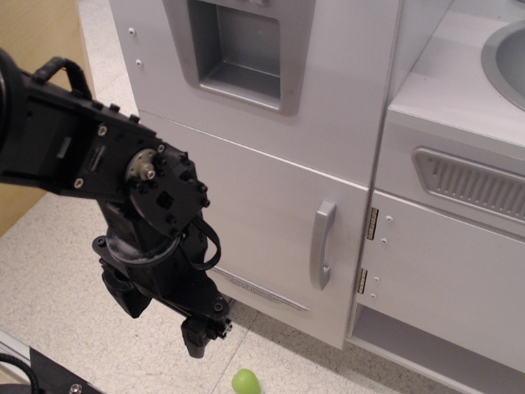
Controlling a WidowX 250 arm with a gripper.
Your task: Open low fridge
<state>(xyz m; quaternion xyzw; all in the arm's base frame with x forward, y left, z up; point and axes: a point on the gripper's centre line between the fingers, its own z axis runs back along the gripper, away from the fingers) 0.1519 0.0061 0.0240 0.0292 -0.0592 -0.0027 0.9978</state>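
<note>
The low fridge (254,205) is the large flat pale grey-white door in the lower middle of the toy kitchen. It stands shut, flush with its frame. Its curved silver vertical handle (322,245) is near the door's right edge, and a thin trim strip (267,290) runs along the bottom. My black gripper (199,335) hangs pointing down at the lower left, in front of the door's bottom-left part, well left of and below the handle. It holds nothing. I see the fingers spread apart, with a wide gap between them.
A panel with a recessed grey dispenser niche (242,49) sits above the door. To the right are a slatted grey vent (472,182), a handle-less door (451,279), small hinges (371,223) and a sink rim (496,61). A small green object (246,382) lies on the speckled floor.
</note>
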